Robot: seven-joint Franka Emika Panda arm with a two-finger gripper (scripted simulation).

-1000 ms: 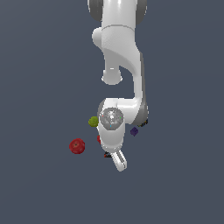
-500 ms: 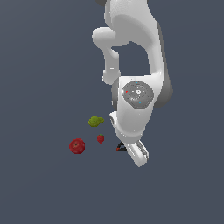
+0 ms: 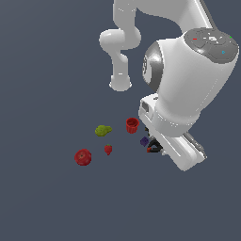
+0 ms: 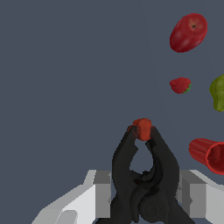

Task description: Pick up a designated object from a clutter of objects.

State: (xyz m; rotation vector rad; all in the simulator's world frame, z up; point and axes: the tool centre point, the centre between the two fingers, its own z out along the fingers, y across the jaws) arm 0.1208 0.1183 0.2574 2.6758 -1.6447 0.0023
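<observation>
Black clamp (image 4: pixel 144 175) (between gripper (image 4: pixel 142 192) fingers)

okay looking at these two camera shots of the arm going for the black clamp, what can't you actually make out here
- Gripper, wrist view: the black clamp covers the gap, so open or shut on it is unclear; fingertips visible on either side of it.
- Black clamp, exterior view: mostly hidden behind the arm's wrist; only a sliver shows.
- Dark multicoloured lump: only partly visible in the exterior view; absent from the wrist view.
- Purple block: too small for detail; absent from the wrist view.
- Red cup and yellow-green fruit: cut off by the wrist picture's edge.

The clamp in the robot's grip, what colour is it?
Black clamp with red tips, clearest in the wrist view.
</observation>
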